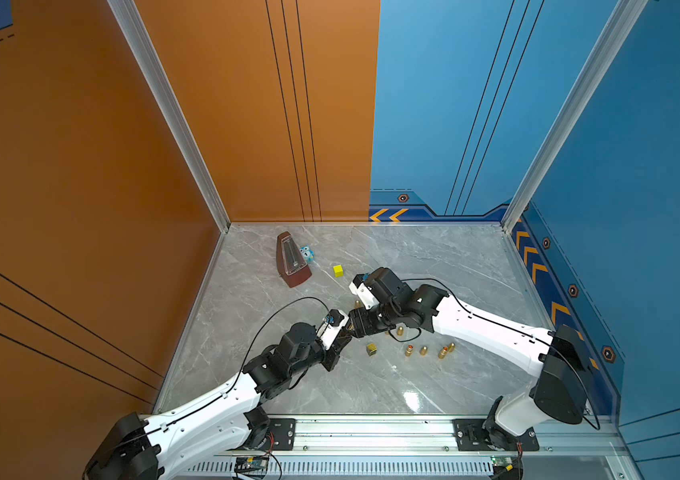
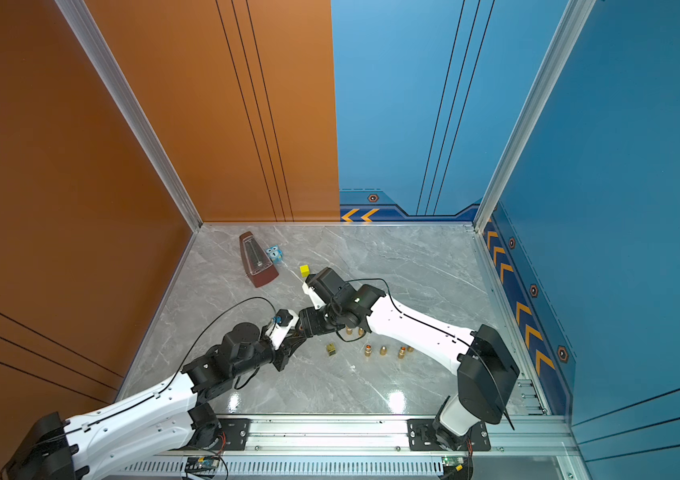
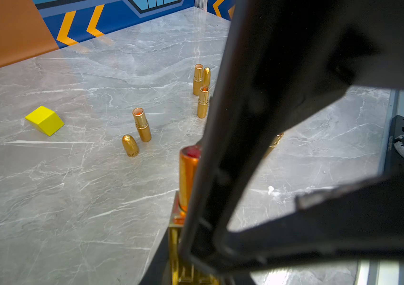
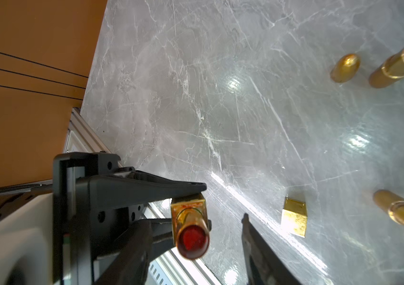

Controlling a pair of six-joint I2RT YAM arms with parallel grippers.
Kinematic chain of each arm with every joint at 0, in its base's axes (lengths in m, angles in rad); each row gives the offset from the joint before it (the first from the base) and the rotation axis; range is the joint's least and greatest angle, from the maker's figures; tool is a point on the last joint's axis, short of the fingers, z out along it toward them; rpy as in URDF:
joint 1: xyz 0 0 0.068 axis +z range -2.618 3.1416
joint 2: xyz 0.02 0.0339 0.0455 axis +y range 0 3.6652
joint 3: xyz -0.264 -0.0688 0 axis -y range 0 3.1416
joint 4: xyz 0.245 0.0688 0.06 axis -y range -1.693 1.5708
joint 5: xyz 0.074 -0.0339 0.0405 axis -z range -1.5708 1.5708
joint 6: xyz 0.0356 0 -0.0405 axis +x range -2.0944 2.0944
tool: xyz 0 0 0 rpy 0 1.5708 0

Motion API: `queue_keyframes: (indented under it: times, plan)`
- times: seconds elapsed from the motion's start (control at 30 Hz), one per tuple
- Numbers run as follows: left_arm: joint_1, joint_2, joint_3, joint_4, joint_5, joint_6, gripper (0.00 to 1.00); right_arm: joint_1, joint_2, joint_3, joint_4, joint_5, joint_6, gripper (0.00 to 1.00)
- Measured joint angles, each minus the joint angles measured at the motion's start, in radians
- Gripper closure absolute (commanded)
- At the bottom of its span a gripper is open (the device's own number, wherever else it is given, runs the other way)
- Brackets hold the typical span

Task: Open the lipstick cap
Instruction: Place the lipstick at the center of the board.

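My left gripper (image 1: 346,332) is shut on the square gold base of a lipstick (image 4: 192,237). The lipstick is held above the table, its red tip bare. In the left wrist view the lipstick (image 3: 188,177) rises from my jaws, half hidden behind the right arm's black fingers (image 3: 233,148). My right gripper (image 4: 196,241) is open, one finger on either side of the lipstick's bare end, and the finger toward the cap stands clear of it. The square gold lipstick cap (image 4: 294,217) lies on the marble table (image 1: 371,348), apart from both grippers.
Several round gold lipsticks and bullet-shaped caps (image 1: 423,350) stand under and in front of the right arm. A yellow block (image 1: 338,270), a brown metronome (image 1: 292,261) and a small blue toy (image 1: 307,252) sit toward the back. Walls close in the table on three sides.
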Motion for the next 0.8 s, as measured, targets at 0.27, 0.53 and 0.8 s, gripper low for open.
queue_keyframes:
  times: [0.27, 0.53, 0.8]
  plan:
    - [-0.004, 0.0, 0.006, -0.005, 0.0, 0.004, 1.0, 0.005, 0.025, 0.0, 0.01, -0.019, 0.011, 0.55]
    - [-0.006, -0.015, 0.006, -0.004, -0.002, 0.003, 1.0, 0.006, 0.036, 0.0, 0.043, -0.034, 0.019, 0.7]
    - [-0.006, -0.015, 0.006, -0.004, -0.005, 0.003, 1.0, 0.006, 0.035, 0.0, 0.047, -0.043, 0.008, 0.76]
